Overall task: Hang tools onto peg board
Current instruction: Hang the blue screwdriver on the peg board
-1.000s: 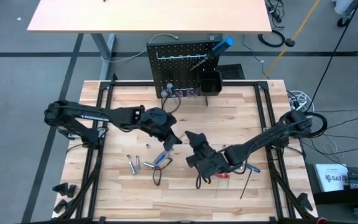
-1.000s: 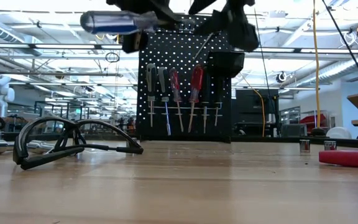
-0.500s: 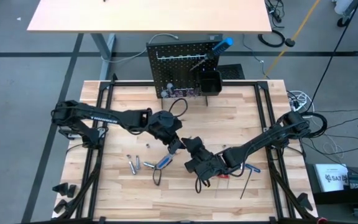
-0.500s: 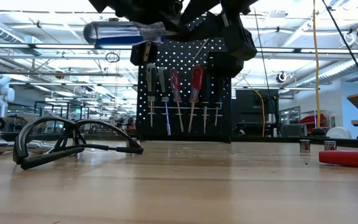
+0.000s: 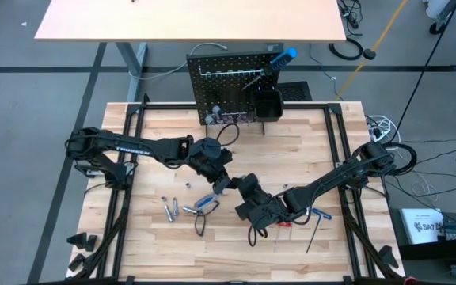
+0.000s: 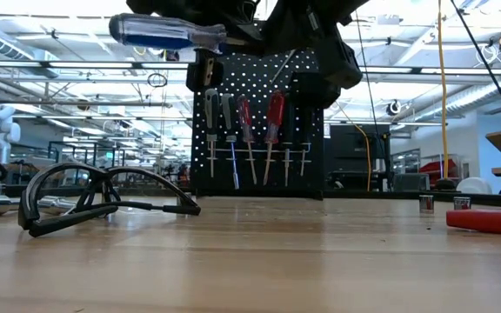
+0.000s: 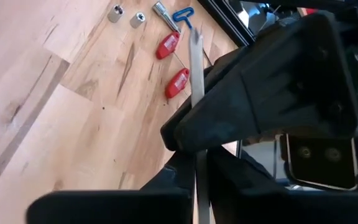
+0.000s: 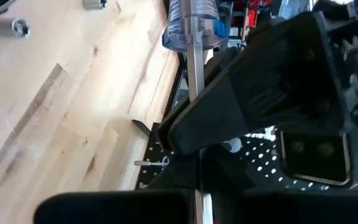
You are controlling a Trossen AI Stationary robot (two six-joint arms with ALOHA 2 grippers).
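Note:
A screwdriver with a clear blue handle (image 6: 159, 31) is held high over the table's middle, roughly level, handle (image 5: 207, 204) toward the near left. My left gripper (image 5: 222, 180) and my right gripper (image 5: 242, 188) meet there, both shut on its metal shaft. The left gripper (image 7: 199, 186) is nearer the handle and the right gripper (image 8: 199, 180) nearer the tip (image 7: 194, 34). The black peg board (image 5: 236, 87) stands upright at the far edge. Several screwdrivers (image 6: 250, 130) hang on it by their handles. My left gripper pinches the screwdriver's shaft (image 7: 199, 171) between its two fingers, on the handle side of the other gripper. The screwdriver is lifted well clear of the table and lies about level. My right gripper pinches the same shaft (image 8: 198, 171) between its two fingers, a little farther toward the tip. In its wrist view the shaft runs on past the left gripper to the blue handle (image 8: 194, 18).
Black safety glasses (image 6: 94, 196) lie near the front, left of centre. Silver bits (image 5: 171, 210) lie left of them. A red-handled tool (image 6: 490, 220), a blue-handled one (image 5: 321, 212) and a thin hex key (image 5: 313, 237) lie under the right arm. A black bin (image 5: 267, 103) hangs on the board.
My right gripper has moved toward the left gripper and shut on the screwdriver's shaft. My left gripper has carried the screwdriver a little toward the table's right and near edge. The screwdriver has stayed roughly level in the air.

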